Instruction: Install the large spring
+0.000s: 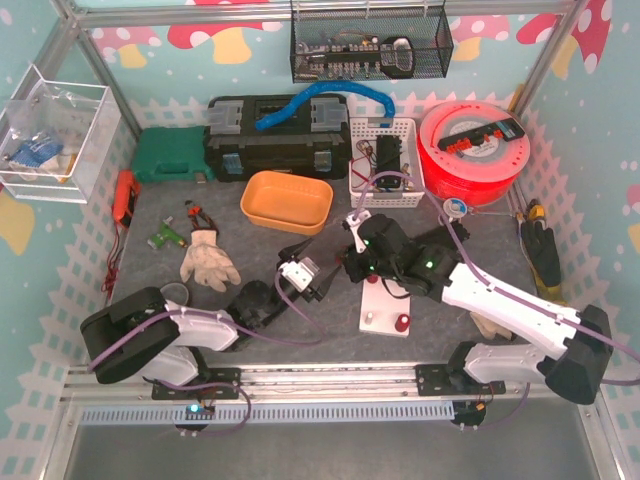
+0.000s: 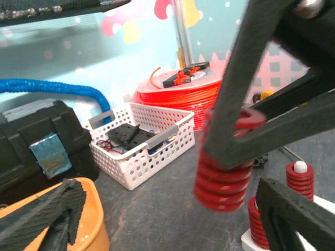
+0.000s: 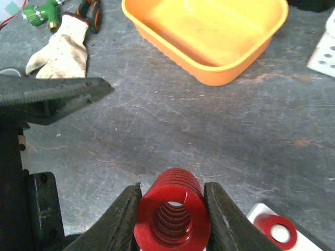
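Being pinched sidewise by the right gripper (image 3: 172,192), the large red coil spring (image 3: 172,222) is judged stiff; the left gripper (image 1: 300,272) is spread.

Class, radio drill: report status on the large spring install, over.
Right gripper shut on large spring. Left gripper open, apart from it. Spring not yet seated on base plate. No obstruction seen.
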You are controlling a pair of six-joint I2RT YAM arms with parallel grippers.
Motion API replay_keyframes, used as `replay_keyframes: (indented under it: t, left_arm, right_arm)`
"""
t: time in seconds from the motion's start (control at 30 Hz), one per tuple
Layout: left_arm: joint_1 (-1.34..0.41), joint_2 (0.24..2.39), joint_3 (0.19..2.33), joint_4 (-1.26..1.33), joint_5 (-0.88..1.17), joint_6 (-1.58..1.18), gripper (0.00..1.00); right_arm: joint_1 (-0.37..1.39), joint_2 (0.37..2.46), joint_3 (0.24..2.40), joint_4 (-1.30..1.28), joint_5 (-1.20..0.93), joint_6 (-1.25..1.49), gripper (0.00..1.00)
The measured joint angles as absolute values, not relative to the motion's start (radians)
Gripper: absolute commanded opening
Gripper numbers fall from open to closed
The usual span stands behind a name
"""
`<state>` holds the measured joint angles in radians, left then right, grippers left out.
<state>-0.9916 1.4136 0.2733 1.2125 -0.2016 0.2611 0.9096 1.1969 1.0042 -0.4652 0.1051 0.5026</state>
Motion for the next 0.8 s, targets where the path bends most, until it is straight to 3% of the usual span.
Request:
replay_keyframes:
  t: [0.37,0.8]
  left_arm:
    - [-0.949,1.358,0.276,1.177,-0.318,0.117,0.99]
    - [-0.880,1.361,0.282,1.089,-0.464,-0.054,0.99]
  right_arm:
    - [0.910,1.039,0.943,-0.608,0.150,0.518,0.00]
    - [0.942,0.969,0.831,-0.765,0.062,0.628,0.00]
